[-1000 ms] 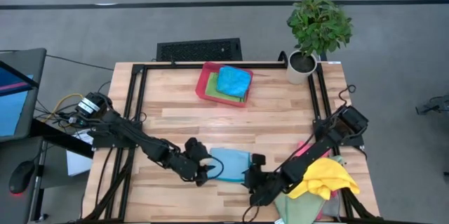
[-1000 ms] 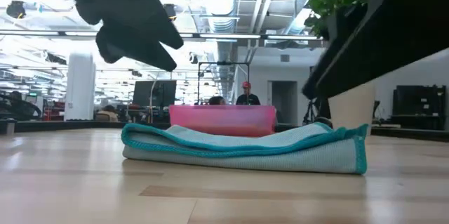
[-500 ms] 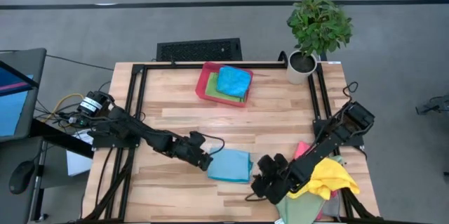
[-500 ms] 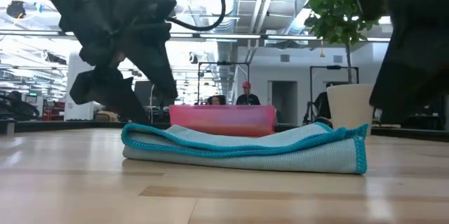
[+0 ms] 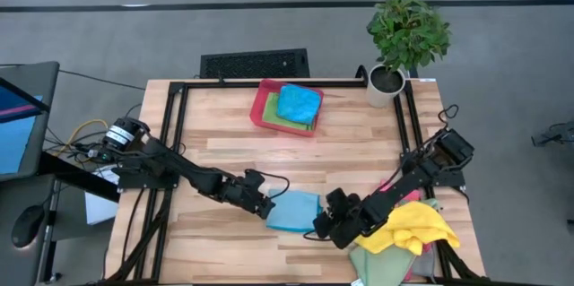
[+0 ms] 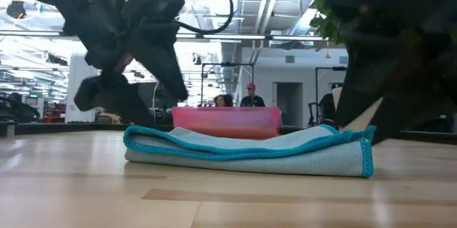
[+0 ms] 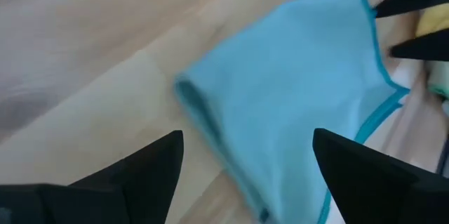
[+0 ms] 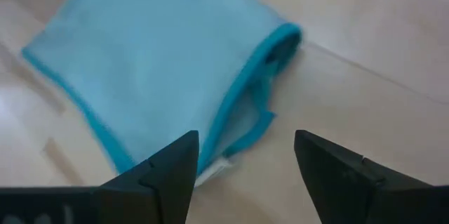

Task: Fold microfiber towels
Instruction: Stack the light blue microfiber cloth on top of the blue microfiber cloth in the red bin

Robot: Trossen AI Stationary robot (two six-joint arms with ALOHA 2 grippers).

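Since a second ago both our arms have shifted: our left gripper [image 5: 263, 206] has pulled off the near left part of the cloth to its left edge, and our right gripper [image 5: 328, 223], after swinging out toward the pile, has come back in to the cloth's right edge

Our left fingers [image 7: 140, 175] stand wide with nothing between them, and the right fingers [image 8: 168, 171] are spread wide and empty too. Between the two grippers lies the folded light blue microfiber towel with the teal stitched hem [image 5: 294, 210], flat on the pale wooden table [image 5: 233, 156] near its front edge. From the left gripper the towel lies at 3 o'clock in the high view; from the right gripper it lies at about 10 o'clock. Its long axis runs roughly from 9 to 3, so each gripper faces one short end, and we judge both about equally near. Level across the table, its folded layers [image 6: 250, 153] lie loose, the top one rumpled

Farther out, at 12 o'clock, the rigid red rectangular tray [image 5: 264, 107] holds folded blue and green cloths [image 5: 298, 104], and at 4 o'clock a heap of yellow, pink and green cloths [image 5: 408, 232] waits at the table's right front corner
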